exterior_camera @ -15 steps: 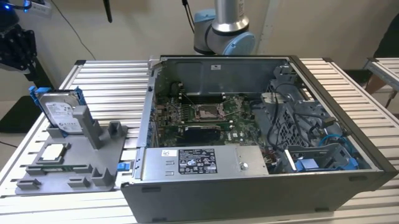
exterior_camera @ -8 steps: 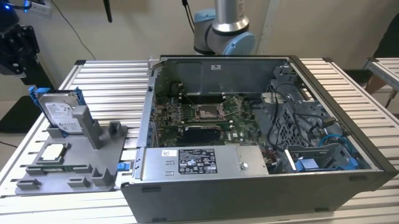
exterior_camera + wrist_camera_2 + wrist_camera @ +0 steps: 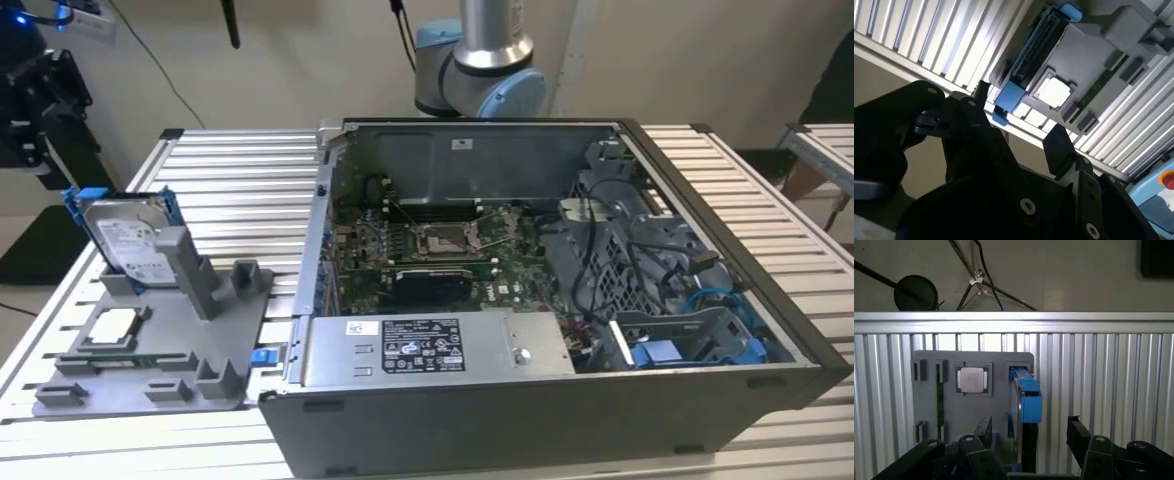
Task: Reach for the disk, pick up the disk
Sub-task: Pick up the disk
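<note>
The disk (image 3: 1029,400) stands upright in the grey holder (image 3: 974,410). The gripper (image 3: 1028,421) hovers close by, claw apart, with nothing grasped yet.

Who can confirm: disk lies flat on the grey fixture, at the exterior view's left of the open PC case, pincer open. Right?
One slip. The disk does not lie flat: the exterior view shows it standing on edge in a slot of the grey fixture. The rest holds: it is at the exterior view's left of the open PC case, and the pincer is open.
</note>
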`<control>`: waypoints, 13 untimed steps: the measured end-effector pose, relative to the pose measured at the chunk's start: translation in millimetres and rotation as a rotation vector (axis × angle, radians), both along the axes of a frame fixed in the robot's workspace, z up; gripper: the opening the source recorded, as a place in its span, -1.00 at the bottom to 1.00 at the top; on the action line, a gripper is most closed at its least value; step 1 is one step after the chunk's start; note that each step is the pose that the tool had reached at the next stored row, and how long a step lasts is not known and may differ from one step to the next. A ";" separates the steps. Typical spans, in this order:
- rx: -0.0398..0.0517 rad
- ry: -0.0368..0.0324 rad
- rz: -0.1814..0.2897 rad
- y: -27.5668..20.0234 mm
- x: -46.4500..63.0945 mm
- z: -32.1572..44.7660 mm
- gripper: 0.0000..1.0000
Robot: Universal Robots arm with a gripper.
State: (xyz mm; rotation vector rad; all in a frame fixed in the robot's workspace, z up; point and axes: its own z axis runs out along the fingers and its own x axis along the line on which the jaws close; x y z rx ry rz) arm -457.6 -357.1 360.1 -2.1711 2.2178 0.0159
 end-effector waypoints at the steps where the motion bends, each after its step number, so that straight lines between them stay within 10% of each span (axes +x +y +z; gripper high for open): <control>1: 0.0000 0.0005 0.000 0.0 1.1 -1.6 1.00; 13: 0.0000 0.0070 0.002 0.0 10.2 -22.6 1.00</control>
